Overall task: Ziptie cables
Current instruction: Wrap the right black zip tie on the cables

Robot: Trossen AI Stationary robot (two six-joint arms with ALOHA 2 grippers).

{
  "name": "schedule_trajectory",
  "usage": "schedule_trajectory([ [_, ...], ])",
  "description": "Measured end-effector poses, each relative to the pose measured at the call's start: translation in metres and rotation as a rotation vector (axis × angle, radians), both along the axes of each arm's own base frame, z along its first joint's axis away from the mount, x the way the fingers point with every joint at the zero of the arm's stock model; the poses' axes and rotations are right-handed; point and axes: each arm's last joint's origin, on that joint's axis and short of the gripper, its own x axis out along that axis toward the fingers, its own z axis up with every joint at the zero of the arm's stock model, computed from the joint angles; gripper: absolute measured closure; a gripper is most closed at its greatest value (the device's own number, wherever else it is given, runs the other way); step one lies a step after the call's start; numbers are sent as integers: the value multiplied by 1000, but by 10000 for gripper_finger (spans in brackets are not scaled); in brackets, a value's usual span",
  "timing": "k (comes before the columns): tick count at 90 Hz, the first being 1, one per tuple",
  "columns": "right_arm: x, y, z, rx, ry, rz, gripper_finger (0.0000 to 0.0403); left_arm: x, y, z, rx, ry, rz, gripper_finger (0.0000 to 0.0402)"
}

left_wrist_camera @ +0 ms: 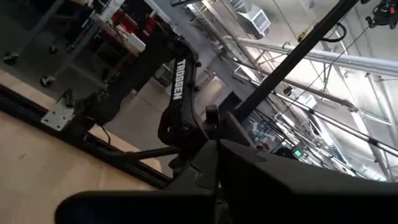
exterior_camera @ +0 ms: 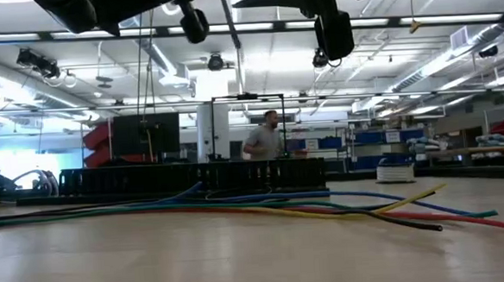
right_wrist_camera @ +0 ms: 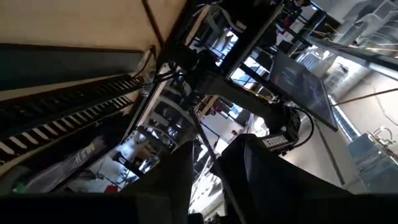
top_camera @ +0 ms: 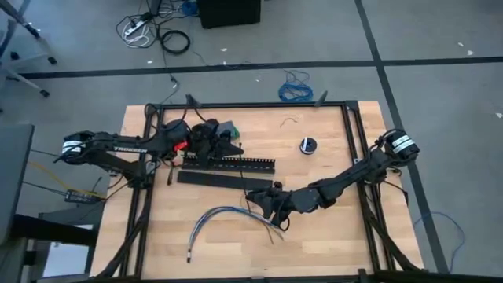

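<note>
The cables, a loose bundle of blue, green, red, yellow and black wires, lie on the table's near half; the low view shows them flat on the wood. My right gripper hangs above their right end, raised off the table, its fingers a little apart. My left gripper is raised over the black slotted channel at the far left. A straight black strip, seemingly a ziptie, sticks out from my right gripper's fingers. A thin dark line runs between the right fingers; it is this strip. My right gripper seems to hold one end of the ziptie. The strip stands straight out ahead of the fingers, clear of the table.
A flat black strip lies next to the channel. A small round black spool and a curled wire scrap sit at the far right. The black frame borders the table. A person stands in the room beyond.
</note>
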Motion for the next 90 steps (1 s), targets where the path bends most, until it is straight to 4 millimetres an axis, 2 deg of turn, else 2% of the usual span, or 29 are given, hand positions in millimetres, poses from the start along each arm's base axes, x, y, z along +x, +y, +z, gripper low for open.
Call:
schedule_trajectory([
  [90,-1,1,-5,3,46,29,270,0,-2,1,-58,5,-13,401],
])
